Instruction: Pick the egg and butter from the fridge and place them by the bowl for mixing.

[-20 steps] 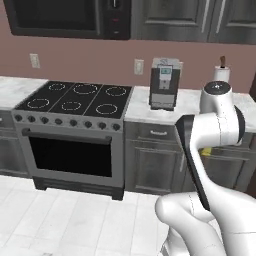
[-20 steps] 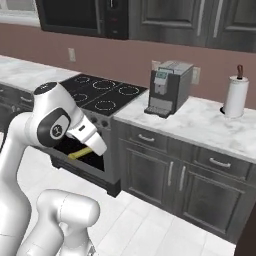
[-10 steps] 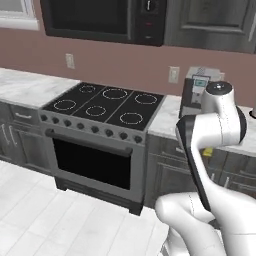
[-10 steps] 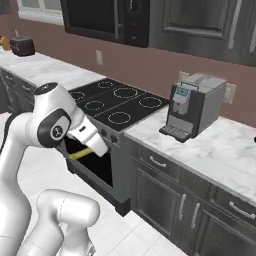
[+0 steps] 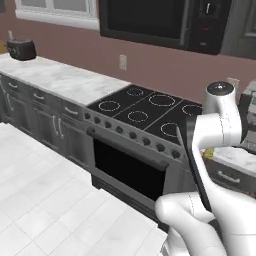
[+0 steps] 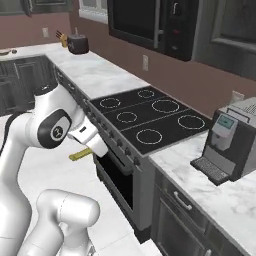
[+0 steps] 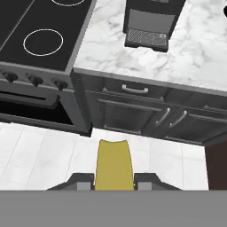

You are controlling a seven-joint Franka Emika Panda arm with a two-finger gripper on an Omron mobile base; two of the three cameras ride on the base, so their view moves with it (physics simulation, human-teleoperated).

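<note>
Fingers (image 7: 114, 181) clamped on the butter (image 7: 114, 165), one dark tip on each flank of the yellow stick in the hand view, right at the bottom of that shot. The stick's long axis runs straight out along the fingers, its free end pointing away from the hand toward the white tiled floor (image 7: 40, 159) and the dark cabinet doors (image 7: 146, 117) beyond.

From the right base view the butter (image 6: 81, 154) juts out from under the white wrist, held in the air over the floor, just in front of the stove (image 6: 145, 120). There it lies close to level (a slight tilt, far end a touch lower), pointing to the picture's left, away from the oven door (image 6: 117, 177). The fingers themselves are tucked behind the wrist there, so that shot doesn't show the grip.

In the left base view the arm (image 5: 220, 125) stands tall in front of the stove (image 5: 145, 112), and a sliver of yellow (image 5: 207, 153) peeks out beside the forearm.

Past the stick in the hand view: a burner ring (image 7: 43, 41) on the black cooktop up left, the marble tabletop (image 7: 195, 53) up right, and a coffee machine (image 7: 150, 22) standing on it. The same machine (image 6: 227, 142) sits on the tabletop right of the stove in the right base view, and a dark appliance stands far back on the counter left of the stove.
</note>
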